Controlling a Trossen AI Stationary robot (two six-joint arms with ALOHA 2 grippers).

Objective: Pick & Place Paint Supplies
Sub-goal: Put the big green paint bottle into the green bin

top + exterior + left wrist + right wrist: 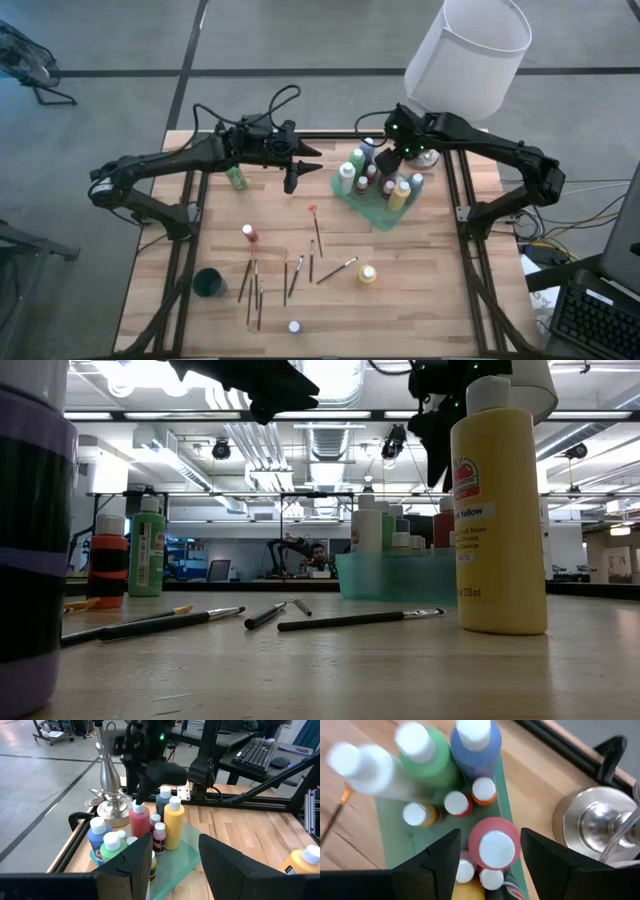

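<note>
High view: tray (378, 214) about half filled with bottles; right gripper (392, 146) above its far end, left gripper (297, 170) hovering left of it, empty. Still loose: green bottle (236, 177), red bottle (249, 233), yellow bottle (367, 274), brushes (290, 272).

Low view: brushes and yellow bottle (498, 520) lying and standing in front of the tray.

Left wrist view: fingers (131, 865) apart, nothing between.

Right wrist view: jaws apart either side of the red-bodied bottle (495, 845) standing in the tray, closing to grasp it. Lamp base (592, 827) close beside, crowding that corner.

Bottles (372, 178) crowd the tray (385, 215); the lamp (468, 55) overhangs its far side.
</note>
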